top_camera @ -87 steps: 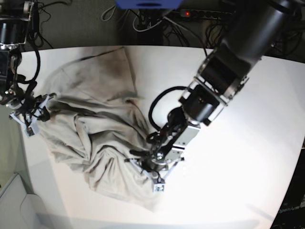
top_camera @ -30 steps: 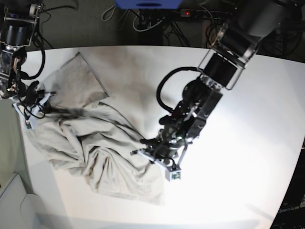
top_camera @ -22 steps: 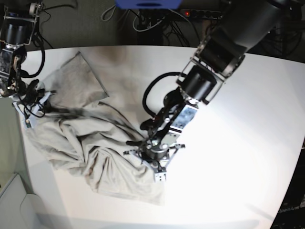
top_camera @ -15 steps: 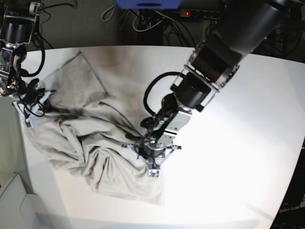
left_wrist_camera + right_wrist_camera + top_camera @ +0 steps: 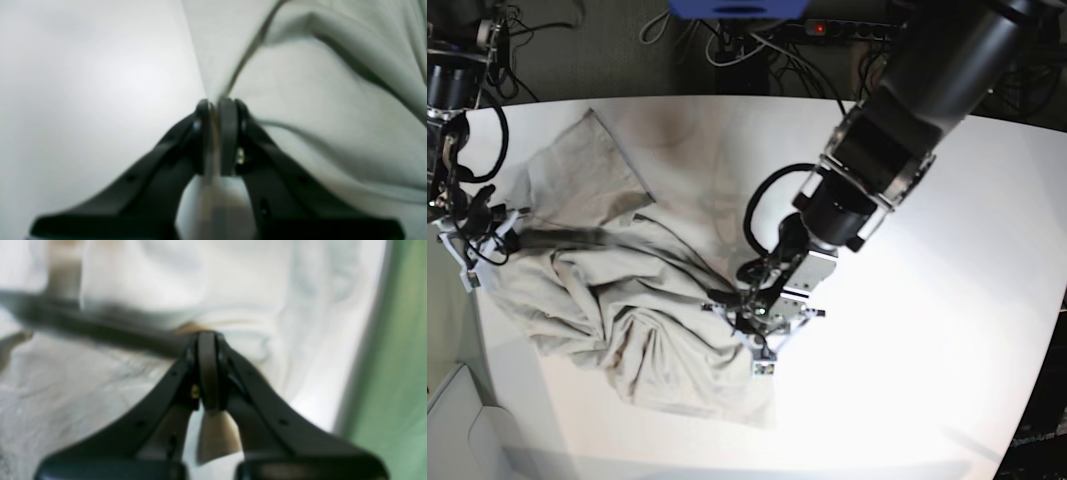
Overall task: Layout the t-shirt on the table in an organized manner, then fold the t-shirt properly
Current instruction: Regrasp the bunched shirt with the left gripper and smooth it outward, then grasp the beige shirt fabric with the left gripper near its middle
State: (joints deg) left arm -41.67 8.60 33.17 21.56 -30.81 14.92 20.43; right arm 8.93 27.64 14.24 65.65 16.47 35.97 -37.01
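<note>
On the table, toward its left half, the t-shirt lies crumpled, grey-beige and deeply creased. The left gripper pinches its edge; the right gripper, pressed together, clamps cloth too.

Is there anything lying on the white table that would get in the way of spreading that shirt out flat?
Nothing visible does. Both grippers already pinch the t-shirt: the left gripper at its edge, the right gripper on a fold. The table beside the crumpled cloth shows only bare white surface.
</note>
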